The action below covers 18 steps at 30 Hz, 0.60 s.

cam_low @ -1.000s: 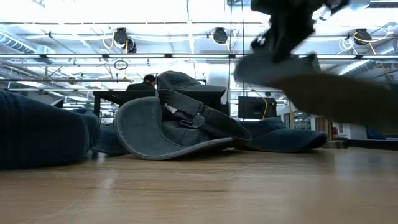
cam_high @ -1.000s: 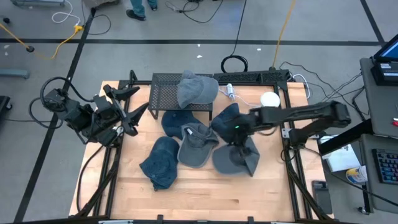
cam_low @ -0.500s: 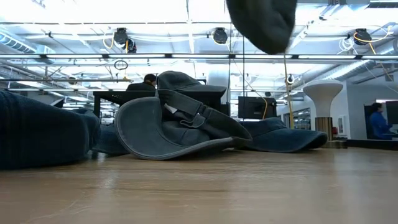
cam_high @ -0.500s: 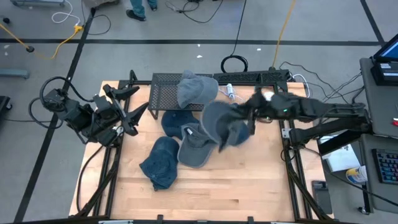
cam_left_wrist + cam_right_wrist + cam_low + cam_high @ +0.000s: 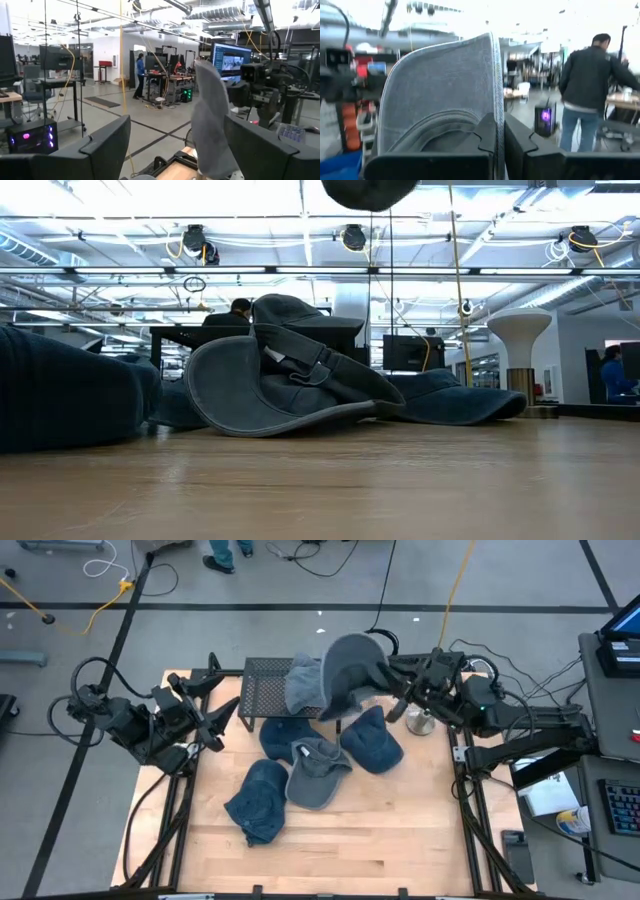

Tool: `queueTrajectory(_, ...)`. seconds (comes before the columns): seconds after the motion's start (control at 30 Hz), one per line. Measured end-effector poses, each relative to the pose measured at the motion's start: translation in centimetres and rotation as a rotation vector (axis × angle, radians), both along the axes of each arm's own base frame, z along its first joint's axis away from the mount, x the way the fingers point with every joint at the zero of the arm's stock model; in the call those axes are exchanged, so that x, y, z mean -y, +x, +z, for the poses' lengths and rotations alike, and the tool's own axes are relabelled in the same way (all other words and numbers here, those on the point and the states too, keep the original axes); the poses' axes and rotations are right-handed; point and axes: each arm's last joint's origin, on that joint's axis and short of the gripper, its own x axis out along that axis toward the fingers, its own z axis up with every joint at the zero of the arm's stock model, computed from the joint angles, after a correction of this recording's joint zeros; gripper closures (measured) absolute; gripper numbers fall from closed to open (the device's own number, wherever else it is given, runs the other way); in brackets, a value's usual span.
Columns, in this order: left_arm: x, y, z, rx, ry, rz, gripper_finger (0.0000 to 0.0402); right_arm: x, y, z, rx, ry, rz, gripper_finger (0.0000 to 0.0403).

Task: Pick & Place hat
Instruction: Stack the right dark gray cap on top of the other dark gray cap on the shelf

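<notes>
Floppy grey hat [image 5: 350, 675] lifted rackward, brim pinched.

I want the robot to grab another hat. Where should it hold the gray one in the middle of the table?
Probably by the gray hat's brim edge, coming straight down from above. The hat lies on its side with the stiff brim curling up off the wood, so a hand could likely pinch it more easily than the floppy crown.

The right gripper [image 5: 392, 700] was raised over the back middle of the table, fingers [image 5: 490, 132] clamped on a grey hat [image 5: 350, 670]. The left gripper [image 5: 222, 705] waited at the far left, fingers spread.
</notes>
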Motion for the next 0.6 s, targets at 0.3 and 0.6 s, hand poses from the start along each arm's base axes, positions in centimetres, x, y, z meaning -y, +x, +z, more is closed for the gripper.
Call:
queueTrajectory(0.3,0.2,2.2,-0.2,-0.027,0.108,0.03,0.0082,0.0,2.5,0.0,0.085,-0.081,-0.03,0.0398)
queueTrajectory(0.6,-0.1,4.6,-0.8,0.012,0.127,-0.005,0.0082,-0.1,3.5,-0.5,0.094,-0.081,-0.03,0.0398)
